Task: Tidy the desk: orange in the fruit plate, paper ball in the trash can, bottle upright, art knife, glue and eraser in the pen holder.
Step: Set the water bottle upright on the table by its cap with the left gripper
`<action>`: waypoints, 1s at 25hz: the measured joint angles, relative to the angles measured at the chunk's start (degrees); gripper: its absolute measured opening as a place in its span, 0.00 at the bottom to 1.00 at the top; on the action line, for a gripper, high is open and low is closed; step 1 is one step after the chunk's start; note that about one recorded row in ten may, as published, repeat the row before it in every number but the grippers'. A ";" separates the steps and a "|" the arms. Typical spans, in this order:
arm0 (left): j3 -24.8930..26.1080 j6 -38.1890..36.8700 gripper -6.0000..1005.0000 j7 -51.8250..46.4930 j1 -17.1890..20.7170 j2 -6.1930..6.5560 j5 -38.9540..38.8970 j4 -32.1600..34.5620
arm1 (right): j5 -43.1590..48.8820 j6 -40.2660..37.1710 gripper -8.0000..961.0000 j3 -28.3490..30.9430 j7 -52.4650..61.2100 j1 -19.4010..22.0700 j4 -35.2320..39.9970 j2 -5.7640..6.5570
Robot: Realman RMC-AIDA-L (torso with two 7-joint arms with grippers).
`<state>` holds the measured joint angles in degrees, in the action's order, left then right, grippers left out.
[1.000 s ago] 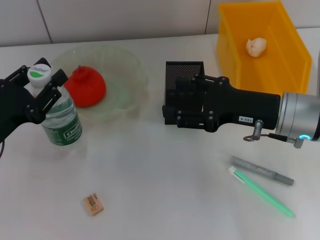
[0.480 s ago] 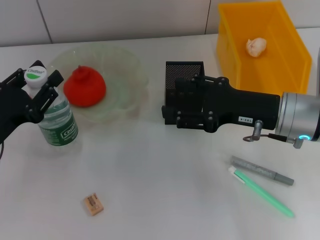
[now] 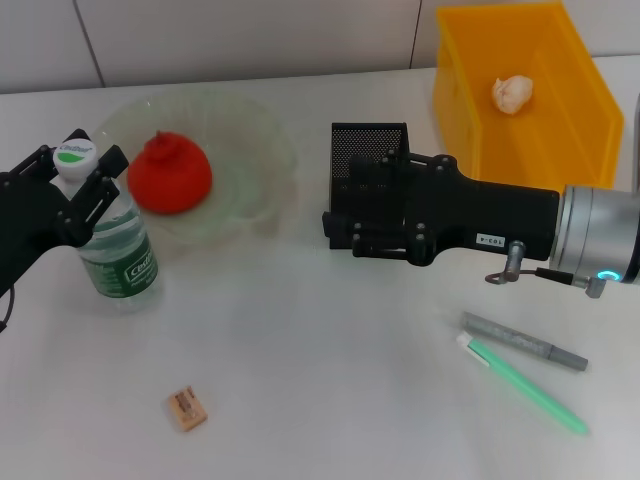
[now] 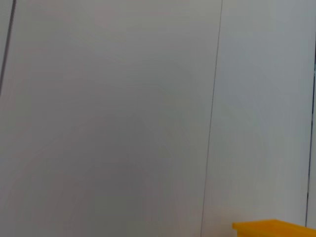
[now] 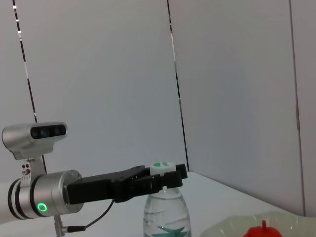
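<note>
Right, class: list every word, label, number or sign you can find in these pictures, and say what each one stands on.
Bottle label: white brand word beginning "C", the rest too blurred to read.
Bottle cap: green mark, too small to read.
Right arm white sticker: digits, too small to read.
Eraser: reddish print, unreadable.
Grey pen: no legible text.
Nothing else carries writing.
</note>
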<state>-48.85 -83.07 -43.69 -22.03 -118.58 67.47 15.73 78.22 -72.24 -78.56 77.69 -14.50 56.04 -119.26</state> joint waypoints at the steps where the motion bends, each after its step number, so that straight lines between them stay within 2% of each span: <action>1: 0.08 0.17 0.49 0.00 -0.03 0.00 -0.01 -0.05 | -0.01 0.00 0.81 -0.01 0.00 0.00 -0.01 0.00; 25: 0.16 0.16 0.49 0.00 -0.43 0.02 -0.07 -0.09 | -0.10 0.34 0.81 -0.01 0.01 -0.26 0.04 0.00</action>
<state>-48.69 -82.91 -43.68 -22.46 -118.56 67.40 15.64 78.13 -71.90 -78.57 77.70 -14.76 56.07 -119.26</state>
